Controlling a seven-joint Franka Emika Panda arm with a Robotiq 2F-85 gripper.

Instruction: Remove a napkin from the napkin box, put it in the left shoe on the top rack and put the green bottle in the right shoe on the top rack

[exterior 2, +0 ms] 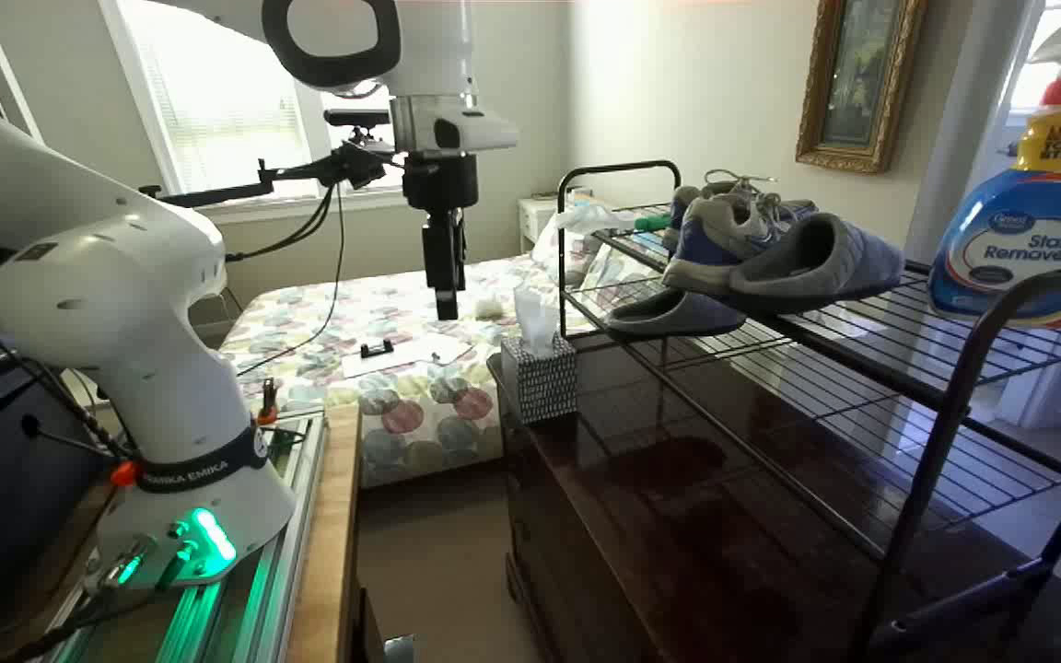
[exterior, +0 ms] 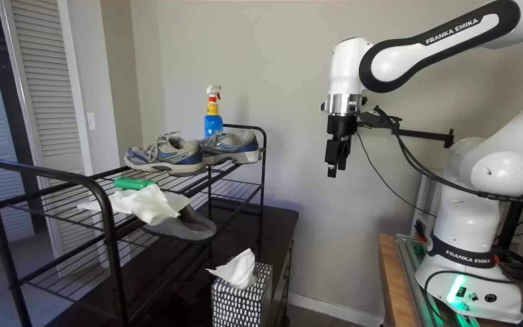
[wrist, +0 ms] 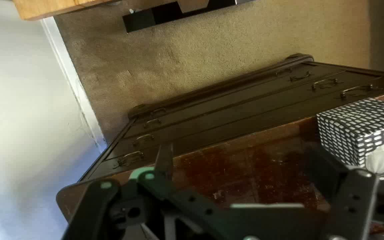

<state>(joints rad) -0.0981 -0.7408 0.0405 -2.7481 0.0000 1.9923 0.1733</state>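
The gripper (exterior: pixel 337 167) hangs pointing down in both exterior views, higher than the box (exterior 2: pixel 540 379) and apart from it. Its jaws stand wide of each other, and the dark brown surface (exterior 2: pixel 623 488) shows between them in the wrist view. There the box sits at the right edge, outside the jaws and partly cut off by the frame. The napkin (exterior: pixel 241 270) pokes up crumpled from the box's top. The box stands on that surface, just beside the rack (exterior: pixel 112 245).

On the top rack (exterior 2: pixel 862 368), two grey sneakers (exterior: pixel 166 156) sit side by side; I cannot tell which is meant as left or right. The green bottle (exterior: pixel 133 183) lies on its side on the same tier, just beside a crumpled white sheet (exterior: pixel 145 204).

A blue spray bottle (exterior 2: pixel 1028 207) stands upright there too. Its label reads "Stain Remover", under a small logo beginning "Great"; the yellow neck has "LIFTS", "TOUGH" and "STAINS", with a line between too blurred to read. "FRANKA EMIKA" is printed on the arm (exterior: pixel 452 34) and again around its base (exterior: pixel 481 290).
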